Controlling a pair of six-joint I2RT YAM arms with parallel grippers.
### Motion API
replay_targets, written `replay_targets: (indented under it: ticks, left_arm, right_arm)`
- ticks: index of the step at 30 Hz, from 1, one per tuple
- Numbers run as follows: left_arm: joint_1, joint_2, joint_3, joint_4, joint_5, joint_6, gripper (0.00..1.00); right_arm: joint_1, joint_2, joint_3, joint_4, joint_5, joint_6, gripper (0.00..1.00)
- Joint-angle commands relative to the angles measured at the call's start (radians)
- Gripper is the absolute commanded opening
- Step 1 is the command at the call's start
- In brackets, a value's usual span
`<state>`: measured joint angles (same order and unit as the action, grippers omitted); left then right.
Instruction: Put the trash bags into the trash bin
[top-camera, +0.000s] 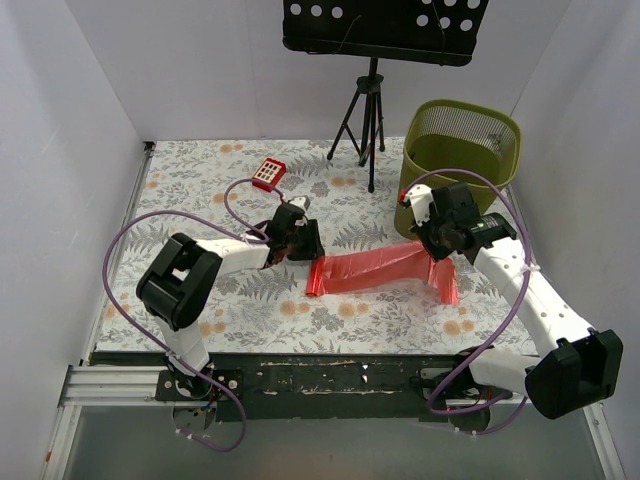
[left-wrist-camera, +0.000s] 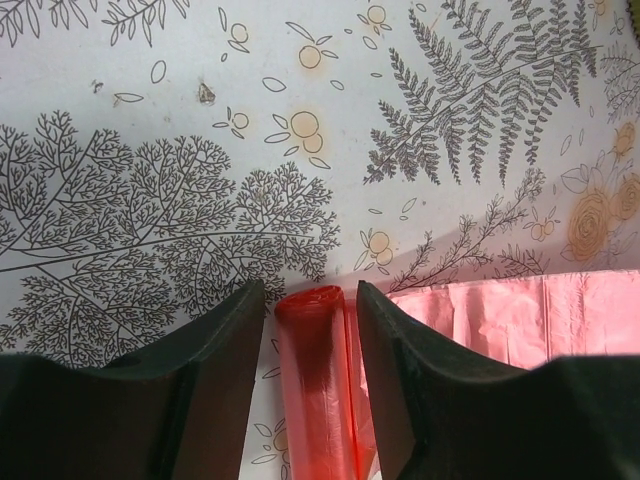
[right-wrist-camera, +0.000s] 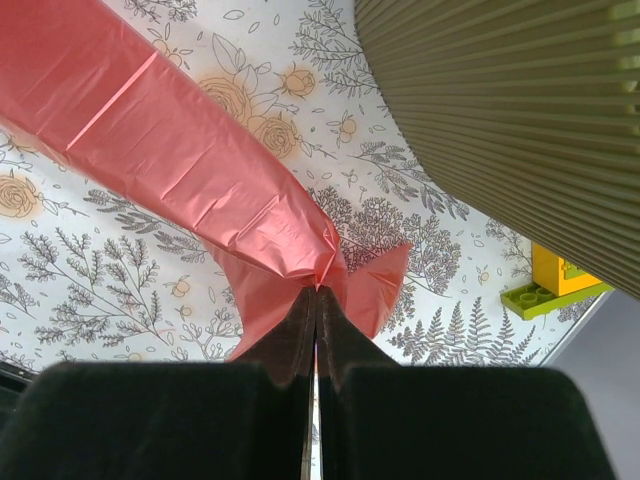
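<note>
The trash bags are one strip of thin red film (top-camera: 375, 270) lying across the table, rolled up at its left end. In the left wrist view the roll (left-wrist-camera: 318, 390) lies between my left gripper's (left-wrist-camera: 308, 292) open fingers, with a gap on the left side, and the unrolled sheet (left-wrist-camera: 520, 318) spreads to the right. My left gripper (top-camera: 308, 250) sits at the strip's left end. My right gripper (top-camera: 440, 252) is shut on the film's right end (right-wrist-camera: 250, 200), lifted and bunched at the fingertips (right-wrist-camera: 317, 290). The olive-green trash bin (top-camera: 462, 150) stands just behind the right gripper, and its wall (right-wrist-camera: 510, 110) is close.
A small red box with white buttons (top-camera: 268, 173) lies at the back left. A black tripod stand (top-camera: 368, 120) stands left of the bin. Yellow and green toy bricks (right-wrist-camera: 548, 282) lie by the bin's foot. White walls enclose the floral tabletop (top-camera: 230, 312).
</note>
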<state>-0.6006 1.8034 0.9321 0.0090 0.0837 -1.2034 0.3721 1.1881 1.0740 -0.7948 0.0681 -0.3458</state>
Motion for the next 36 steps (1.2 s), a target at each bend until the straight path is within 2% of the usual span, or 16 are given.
replay_targets:
  ticks: [1, 4, 10, 12, 15, 16, 20, 23, 24, 27, 28, 29, 30, 33, 36]
  left_arm:
    - [-0.045, 0.149, -0.108, -0.359, -0.07, 0.027, 0.45]
    - [-0.048, 0.128, -0.124, -0.386, -0.114, 0.004, 0.43]
    - [-0.048, 0.111, -0.161, -0.386, -0.098, -0.005, 0.35]
    - [-0.048, 0.123, -0.161, -0.382, -0.085, -0.001, 0.36]
    - [-0.053, 0.151, -0.154, -0.38, -0.053, 0.001, 0.44]
    - [-0.054, 0.152, -0.151, -0.379, -0.041, 0.005, 0.43]
    - [-0.054, 0.142, -0.157, -0.36, 0.005, 0.028, 0.24]
    - [-0.054, 0.099, -0.159, -0.336, 0.025, 0.063, 0.03]
    - [-0.054, 0.079, -0.151, -0.322, 0.031, 0.083, 0.0]
    - [-0.053, -0.002, -0.113, -0.284, 0.027, 0.175, 0.0]
    - [-0.051, -0.027, -0.09, -0.281, 0.016, 0.226, 0.0]
    - [-0.05, -0.05, -0.058, -0.279, 0.004, 0.263, 0.0]
    - [-0.045, -0.074, -0.035, -0.28, 0.005, 0.315, 0.0]
    - [-0.03, -0.148, 0.033, -0.308, -0.056, 0.422, 0.0]
    - [0.002, -0.232, 0.083, -0.339, -0.055, 0.485, 0.0]
  right_arm:
    - [-0.007, -0.027, -0.003, 0.042, -0.008, 0.022, 0.01]
    - [-0.01, -0.022, 0.0, 0.043, -0.011, 0.021, 0.01]
    - [-0.012, -0.012, -0.002, 0.062, -0.021, 0.022, 0.01]
    - [-0.012, -0.004, 0.003, 0.063, -0.027, 0.024, 0.01]
    - [-0.012, 0.005, 0.006, 0.066, -0.025, 0.019, 0.01]
    - [-0.012, 0.004, 0.004, 0.069, -0.022, 0.018, 0.01]
    - [-0.012, 0.01, -0.002, 0.077, -0.021, 0.014, 0.01]
    - [-0.012, 0.019, 0.004, 0.08, -0.033, 0.013, 0.01]
    - [-0.012, 0.027, 0.013, 0.077, -0.042, 0.008, 0.01]
    - [-0.012, 0.053, 0.052, 0.072, -0.112, -0.015, 0.01]
    - [-0.012, 0.062, 0.067, 0.066, -0.143, -0.028, 0.09]
    - [-0.012, 0.074, 0.099, 0.056, -0.189, -0.041, 0.23]
    - [-0.01, 0.082, 0.13, 0.049, -0.233, -0.056, 0.32]
    - [-0.01, 0.09, 0.205, 0.078, -0.405, -0.09, 0.53]
    - [-0.01, 0.088, 0.242, 0.167, -0.594, -0.105, 0.71]
